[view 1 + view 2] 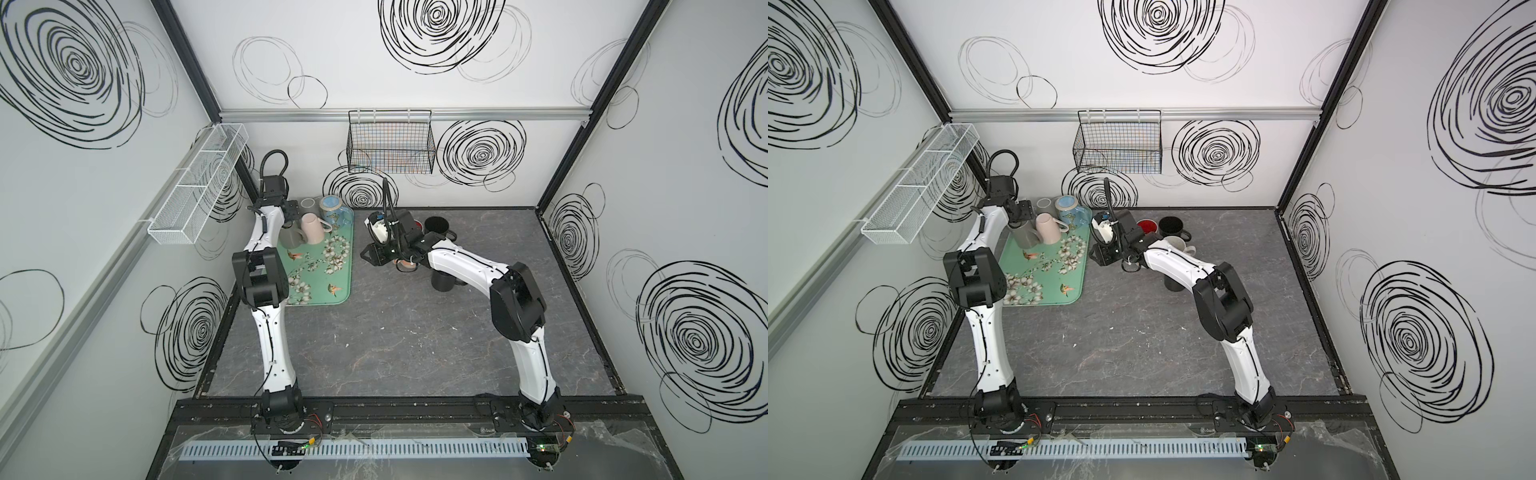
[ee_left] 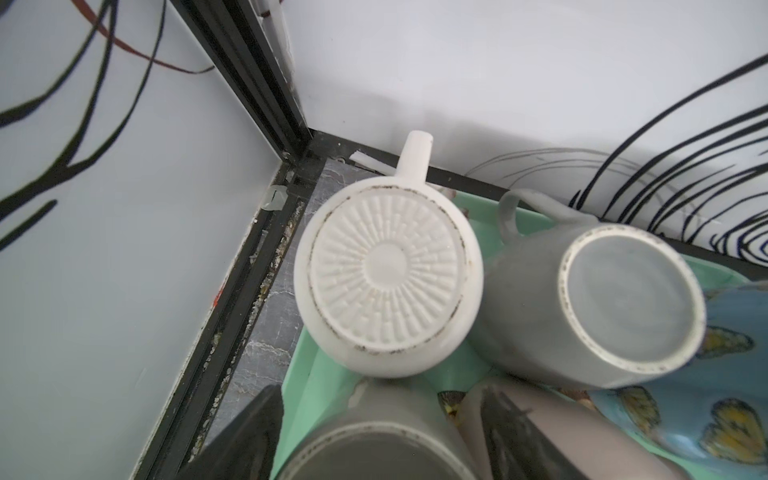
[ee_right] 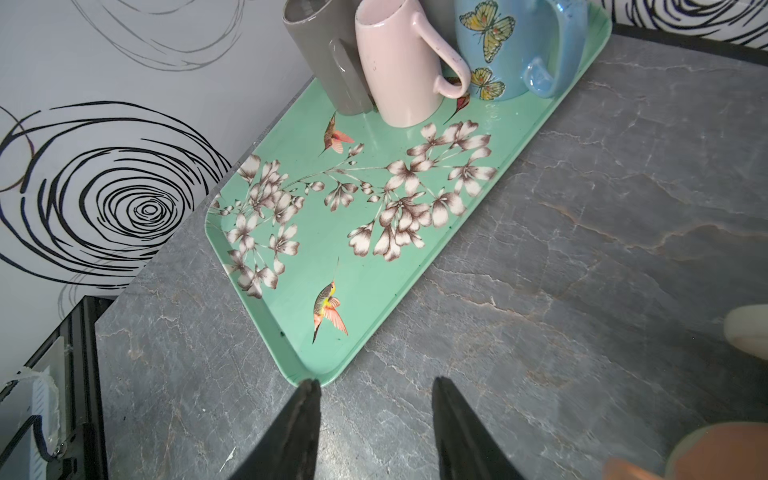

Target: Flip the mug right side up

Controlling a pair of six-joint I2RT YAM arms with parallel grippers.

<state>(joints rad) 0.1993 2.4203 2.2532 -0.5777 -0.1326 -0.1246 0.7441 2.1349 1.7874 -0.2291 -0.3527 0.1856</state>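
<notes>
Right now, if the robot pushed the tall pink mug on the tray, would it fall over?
Probably tippy: the pink mug is tall and narrow, standing upside down on the green tray. It looks glazed, so likely slippery and breakable. The grey mug beside it might block it.

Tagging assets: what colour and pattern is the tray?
Tray is mint green with pale blossoms and hummingbirds; clearest in right wrist view.

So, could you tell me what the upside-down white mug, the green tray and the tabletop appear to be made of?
White mug: likely glazed ceramic, with glossy walls and a ribbed base inside a dark-worn foot ring.
Green tray: probably melamine or plastic, with a smooth printed surface and soft glare.
Tabletop: grey, veined and matt. Whether it is real stone or laminate cannot be told.
</notes>
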